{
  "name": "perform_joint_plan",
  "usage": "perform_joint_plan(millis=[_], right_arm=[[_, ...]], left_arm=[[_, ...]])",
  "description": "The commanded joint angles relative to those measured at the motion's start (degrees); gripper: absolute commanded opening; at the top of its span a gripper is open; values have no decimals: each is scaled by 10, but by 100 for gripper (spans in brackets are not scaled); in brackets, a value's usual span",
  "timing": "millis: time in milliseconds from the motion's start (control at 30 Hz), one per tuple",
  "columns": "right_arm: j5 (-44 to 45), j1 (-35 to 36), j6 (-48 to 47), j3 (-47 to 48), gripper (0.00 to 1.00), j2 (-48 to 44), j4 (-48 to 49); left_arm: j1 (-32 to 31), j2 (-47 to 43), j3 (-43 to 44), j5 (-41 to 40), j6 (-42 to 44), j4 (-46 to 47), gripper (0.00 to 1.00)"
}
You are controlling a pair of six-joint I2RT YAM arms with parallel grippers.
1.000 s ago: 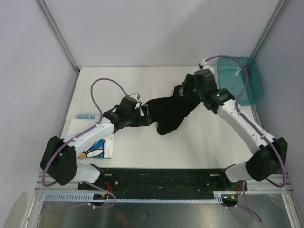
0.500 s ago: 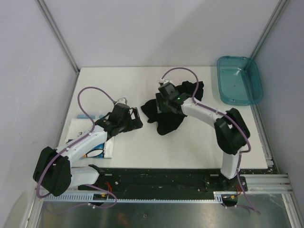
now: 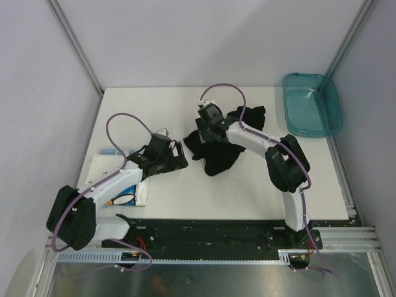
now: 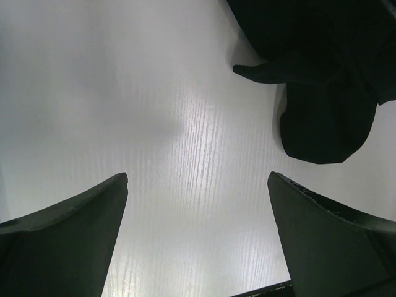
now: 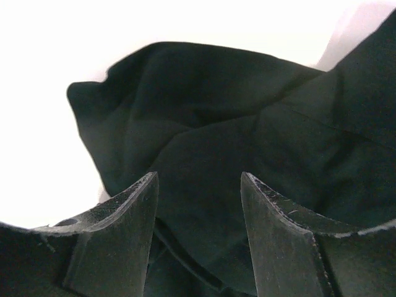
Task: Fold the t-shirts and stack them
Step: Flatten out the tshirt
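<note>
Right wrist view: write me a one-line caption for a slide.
Right arm's open fingers poised over the crumpled black t-shirt on the white table.

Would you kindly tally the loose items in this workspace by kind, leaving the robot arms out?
T-shirts: 3 (black t-shirt, white t-shirt, light blue t-shirt)
Plastic bins: 1 (teal bin)
Total: 4

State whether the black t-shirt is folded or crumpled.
Crumpled: the black t-shirt lies in an uneven, bunched heap, with no straight folded edges.
</note>
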Motion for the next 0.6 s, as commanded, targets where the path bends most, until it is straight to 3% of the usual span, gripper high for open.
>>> perform_joint_plan(millis=[0,200,567], right_arm=[[8,-20,-4,17,60,8,-19],[-9,-71,32,-28,61,-44,-1],[-31,-148,63,-64,60,-122,-5]], left_arm=[[2,11,36,15,0,15,99],[2,88,116,38,25,39,93],[3,318,338,112,67,56,65]])
